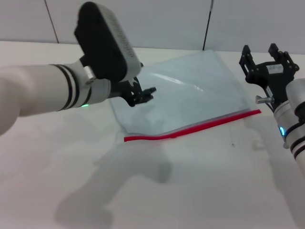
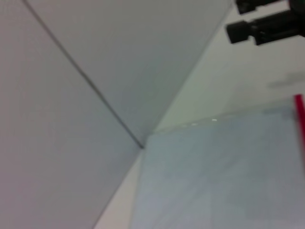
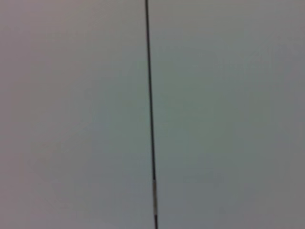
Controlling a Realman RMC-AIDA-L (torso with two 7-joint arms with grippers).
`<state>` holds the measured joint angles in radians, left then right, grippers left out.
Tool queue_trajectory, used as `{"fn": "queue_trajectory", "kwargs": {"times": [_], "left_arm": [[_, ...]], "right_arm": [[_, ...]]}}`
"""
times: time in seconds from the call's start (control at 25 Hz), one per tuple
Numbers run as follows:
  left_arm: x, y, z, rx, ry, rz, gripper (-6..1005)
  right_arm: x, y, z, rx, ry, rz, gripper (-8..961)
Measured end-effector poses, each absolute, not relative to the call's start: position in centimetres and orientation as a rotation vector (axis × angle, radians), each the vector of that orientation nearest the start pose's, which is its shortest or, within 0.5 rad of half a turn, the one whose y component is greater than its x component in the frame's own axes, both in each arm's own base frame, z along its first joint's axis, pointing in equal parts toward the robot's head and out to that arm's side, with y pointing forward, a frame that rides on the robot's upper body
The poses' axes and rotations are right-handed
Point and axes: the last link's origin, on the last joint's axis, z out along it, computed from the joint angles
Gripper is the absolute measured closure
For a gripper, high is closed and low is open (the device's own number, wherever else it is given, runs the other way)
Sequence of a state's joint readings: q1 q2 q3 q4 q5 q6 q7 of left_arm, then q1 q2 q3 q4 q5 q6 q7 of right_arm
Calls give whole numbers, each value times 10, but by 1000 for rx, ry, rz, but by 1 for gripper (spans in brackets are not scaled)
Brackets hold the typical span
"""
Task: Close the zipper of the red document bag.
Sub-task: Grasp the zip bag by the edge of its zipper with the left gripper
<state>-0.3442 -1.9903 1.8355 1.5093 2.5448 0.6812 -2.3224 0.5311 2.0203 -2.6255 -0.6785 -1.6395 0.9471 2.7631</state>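
Head view: left gripper (image 1: 143, 94) over the red document bag (image 1: 190, 90), finger state unclear
Right gripper (image 1: 267, 59), fingers spread, needed to pinch the zipper (image 1: 190, 130) squarely

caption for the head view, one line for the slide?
Left gripper over the red document bag; right gripper open beside it, zipper facing the robot.
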Motion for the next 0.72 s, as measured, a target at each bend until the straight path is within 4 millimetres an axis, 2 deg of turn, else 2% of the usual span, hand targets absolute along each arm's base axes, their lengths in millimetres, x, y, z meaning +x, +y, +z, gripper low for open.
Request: {"fn": "queue_trajectory", "kwargs": {"times": [0.24, 0.52, 0.72], "left_arm": [[-142, 357, -22, -2454, 12, 183, 339], [-149, 348, -28, -2505, 73, 420, 340], [-152, 342, -38, -2531, 98, 466, 340]], "right_arm": [[237, 365, -65, -1657, 607, 673, 285], [239, 366, -62, -1645, 609, 669, 284], [241, 367, -61, -1644, 606, 659, 284]]}}
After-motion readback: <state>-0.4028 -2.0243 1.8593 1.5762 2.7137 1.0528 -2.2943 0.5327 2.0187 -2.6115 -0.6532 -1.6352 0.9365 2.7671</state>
